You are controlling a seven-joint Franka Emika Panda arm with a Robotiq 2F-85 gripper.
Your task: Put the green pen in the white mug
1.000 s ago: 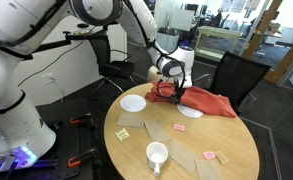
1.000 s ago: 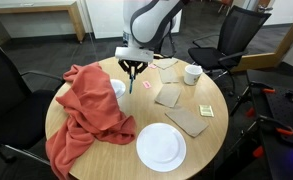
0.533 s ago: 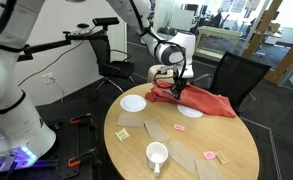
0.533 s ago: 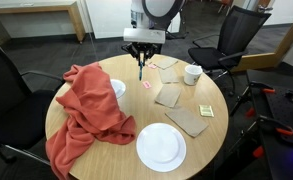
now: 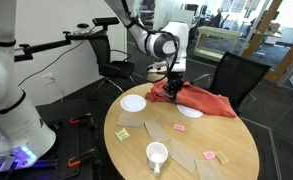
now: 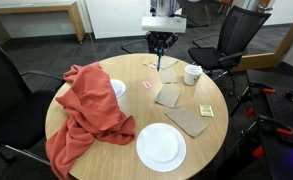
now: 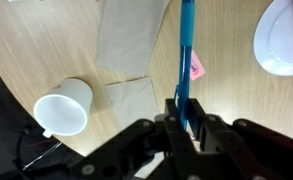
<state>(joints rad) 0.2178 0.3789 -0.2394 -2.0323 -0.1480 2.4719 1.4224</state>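
Note:
My gripper [image 7: 184, 112] is shut on the green pen [image 7: 186, 50], a thin stick that points away from the jaws over the table. In an exterior view the gripper [image 6: 162, 47] holds the pen [image 6: 162, 60] upright above the table's far side. The white mug [image 6: 192, 73] stands to the right of it, apart from the pen. In the wrist view the mug [image 7: 64, 107] stands open side up at the lower left. The gripper [image 5: 172, 78] and the mug [image 5: 157, 155] also show in the other exterior view, far apart.
A red cloth [image 6: 86, 110] covers one side of the round wooden table [image 6: 116, 160]. A white plate [image 6: 161, 146], a small white dish [image 6: 118, 88], brown napkins [image 6: 169, 96] and pink paper scraps [image 7: 197, 67] lie on it. Black chairs [image 6: 236, 40] stand around.
The arm has carried the pen away from the red cloth and across the table's far side, closer to the white mug. The jaws stay shut on the pen.

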